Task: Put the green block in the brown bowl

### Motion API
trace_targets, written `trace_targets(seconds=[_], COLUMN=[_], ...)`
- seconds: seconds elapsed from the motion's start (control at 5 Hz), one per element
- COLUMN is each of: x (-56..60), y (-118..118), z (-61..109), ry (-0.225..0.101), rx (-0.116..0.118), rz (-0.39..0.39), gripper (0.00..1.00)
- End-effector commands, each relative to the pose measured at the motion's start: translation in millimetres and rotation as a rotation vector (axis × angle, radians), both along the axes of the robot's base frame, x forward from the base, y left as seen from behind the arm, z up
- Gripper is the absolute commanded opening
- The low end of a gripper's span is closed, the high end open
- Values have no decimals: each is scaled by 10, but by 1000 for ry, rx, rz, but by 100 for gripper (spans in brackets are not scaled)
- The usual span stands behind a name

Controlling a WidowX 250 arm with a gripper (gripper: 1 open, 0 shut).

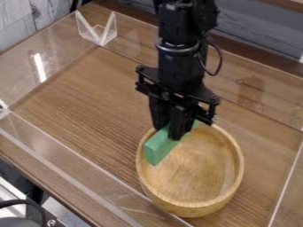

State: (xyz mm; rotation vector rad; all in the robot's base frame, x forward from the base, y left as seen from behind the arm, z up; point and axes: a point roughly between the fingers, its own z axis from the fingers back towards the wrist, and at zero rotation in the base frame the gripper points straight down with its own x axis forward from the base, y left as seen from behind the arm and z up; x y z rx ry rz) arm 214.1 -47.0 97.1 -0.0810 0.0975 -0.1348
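Observation:
My gripper (pixel 175 133) points straight down and is shut on the upper end of the green block (pixel 157 147). The bright green bar hangs tilted from the fingers, its lower end over the left rim of the brown bowl (pixel 219 191). The bowl is a wide round one of light tan wood, sitting on the wooden table at the lower right; its inside shows only bare grain. The black arm rises from the gripper to the top of the view.
A clear acrylic wall (pixel 71 191) runs around the wooden table, with a low front edge at the lower left. A small clear stand (pixel 97 28) sits at the back left. A pale wall or board lies behind the table.

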Motion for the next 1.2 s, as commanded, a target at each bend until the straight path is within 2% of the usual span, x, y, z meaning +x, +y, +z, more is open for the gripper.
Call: trace_targets(seconds=[0.0,1.0], x=[15,-54], y=[-42,-139], z=[113,50], ry=[-58,-67], rx=[-11,-21], rz=[1,38], gripper=[0,0])
